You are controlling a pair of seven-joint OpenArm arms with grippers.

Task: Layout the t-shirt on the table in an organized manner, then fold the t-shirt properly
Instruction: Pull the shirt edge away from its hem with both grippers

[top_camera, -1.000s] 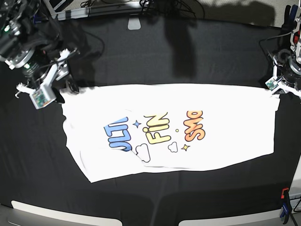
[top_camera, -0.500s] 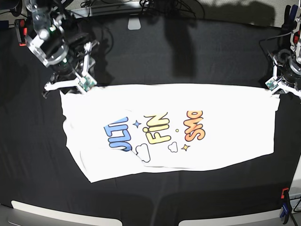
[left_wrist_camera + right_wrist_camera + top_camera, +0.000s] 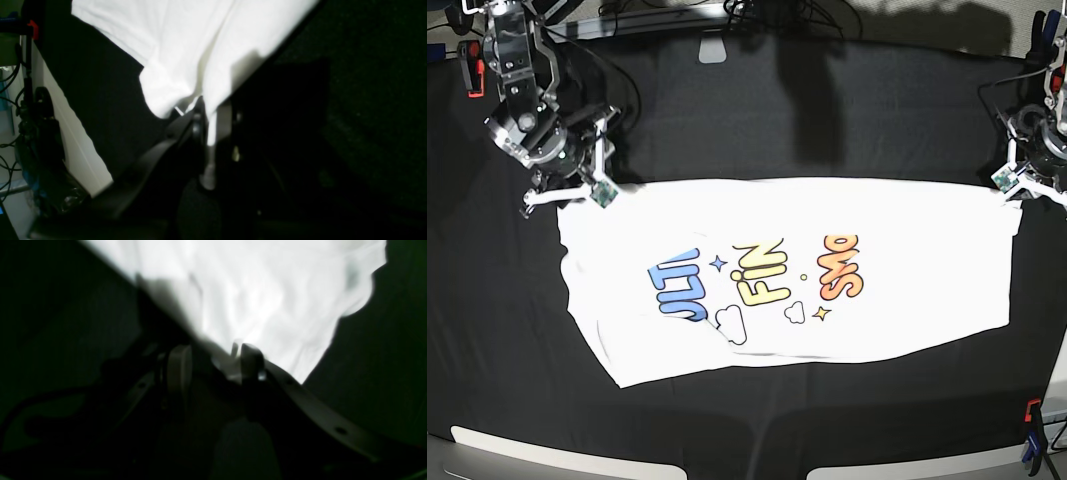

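The white t-shirt [image 3: 777, 270] lies spread print-up on the black table [image 3: 827, 110], its lettering turned sideways. My left gripper [image 3: 1015, 190] is at the shirt's far right corner, shut on a pinch of white cloth [image 3: 200, 40] that runs between its fingers [image 3: 208, 120]. My right gripper [image 3: 562, 195] sits at the shirt's far left corner. In the right wrist view its jaws [image 3: 215, 363] stand open, one finger over bare table and the other at the cloth's edge [image 3: 267, 290]. Nothing is gripped there.
A red-and-blue clamp [image 3: 1032, 440] sits at the near right corner and another [image 3: 469, 62] at the far left. A grey fitting [image 3: 713, 48] and cables line the far edge. Pale panels [image 3: 527, 455] border the near edge.
My right arm came down, then settled at the shirt's far left corner. The left arm and the shirt stayed put.
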